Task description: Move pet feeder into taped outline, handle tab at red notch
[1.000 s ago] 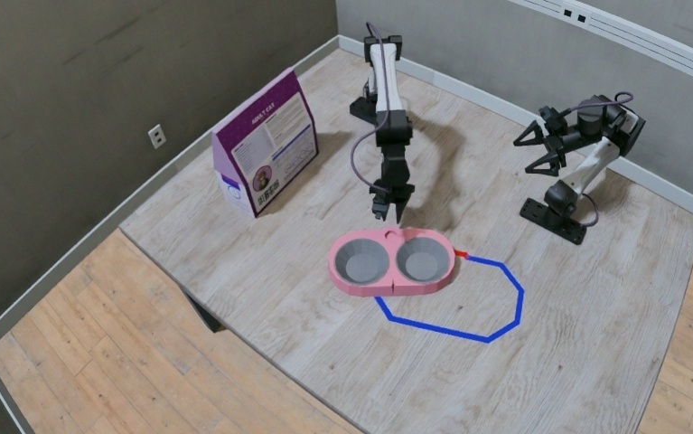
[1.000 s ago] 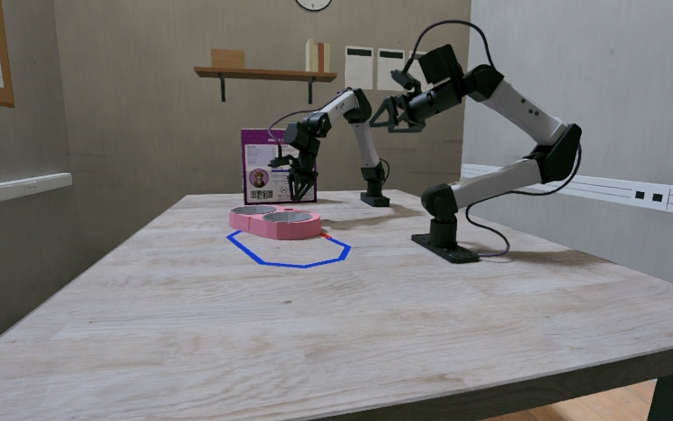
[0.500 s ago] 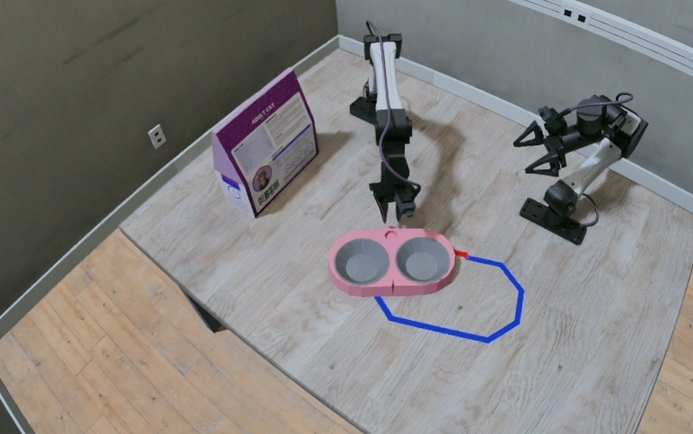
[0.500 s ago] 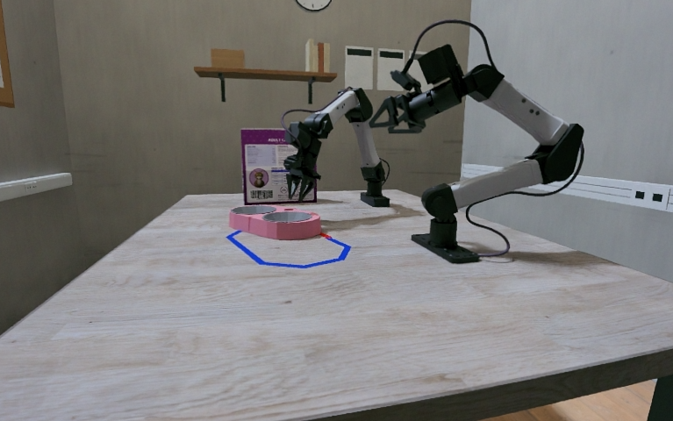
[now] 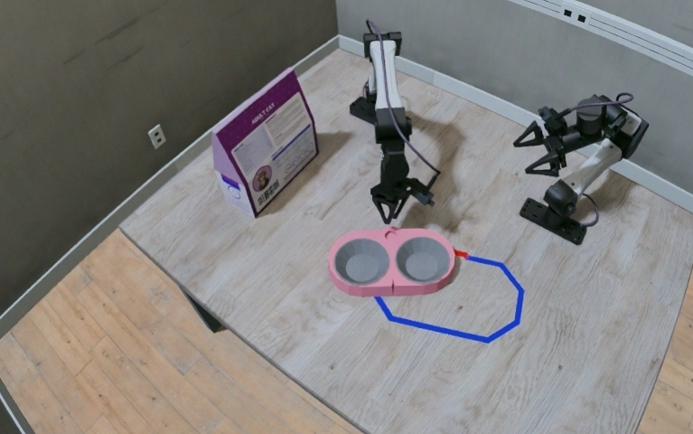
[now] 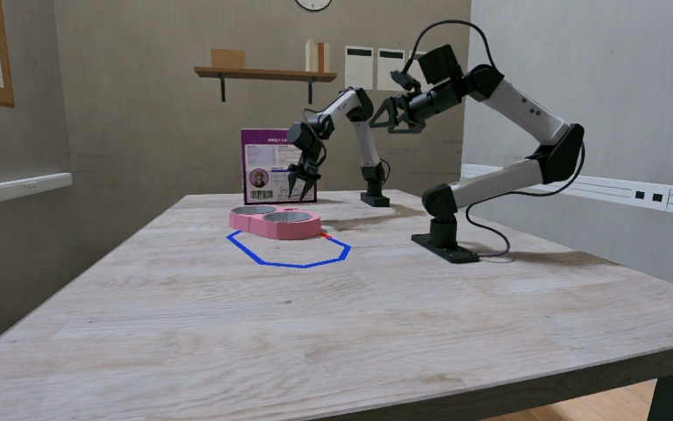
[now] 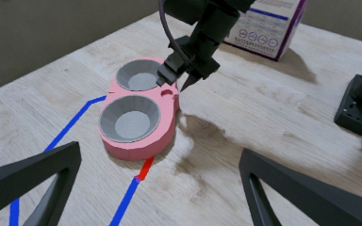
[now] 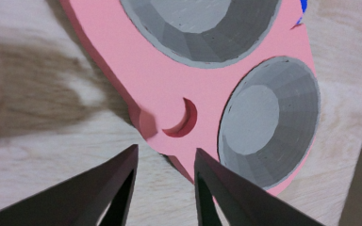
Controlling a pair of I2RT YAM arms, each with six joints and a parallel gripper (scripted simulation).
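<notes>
Clearly, pink smooth plastic feeder [image 5: 391, 258] [image 6: 277, 229] [image 7: 138, 152] [image 8: 211, 85], round grey bowls [image 5: 361, 261] [image 6: 286, 216] [image 7: 130, 119] [image 8: 250, 120], inward of surface [image 5: 570, 371] [image 6: 287, 333] [image 7: 272, 113] [image 8: 27, 174] edges, part outside blue outline [image 5: 438, 328] [image 6: 261, 262] [image 7: 126, 202] [image 8: 304, 6]; left tool [image 5: 520, 158] [image 6: 380, 127] [image 7: 160, 147] wide, right tool [image 5: 388, 221] [image 6: 295, 198] [image 8: 167, 148] partly open, both empty.

On the table [image 5: 285, 322] [image 6: 277, 323] [image 7: 235, 122] [image 8: 51, 184], the feeder [image 5: 391, 289] [image 6: 277, 229] [image 7: 169, 127] [image 8: 126, 61] lies across the outline's [image 5: 435, 326] [image 6: 260, 262] [image 7: 126, 200] [image 8: 304, 5] edge, partly outside. Both bowls [image 5: 361, 263] [image 6: 287, 216] [image 7: 131, 123] [image 8: 249, 120] sit in its wells. The notch [image 5: 461, 254] [image 6: 325, 235] [image 7: 146, 168] lies midway along one long side, away from the tab [image 5: 391, 229] [image 7: 174, 94] [image 8: 152, 124]. In the exterior view, the box [image 5: 269, 145] [image 6: 259, 156] [image 7: 263, 28] stands behind.
</notes>
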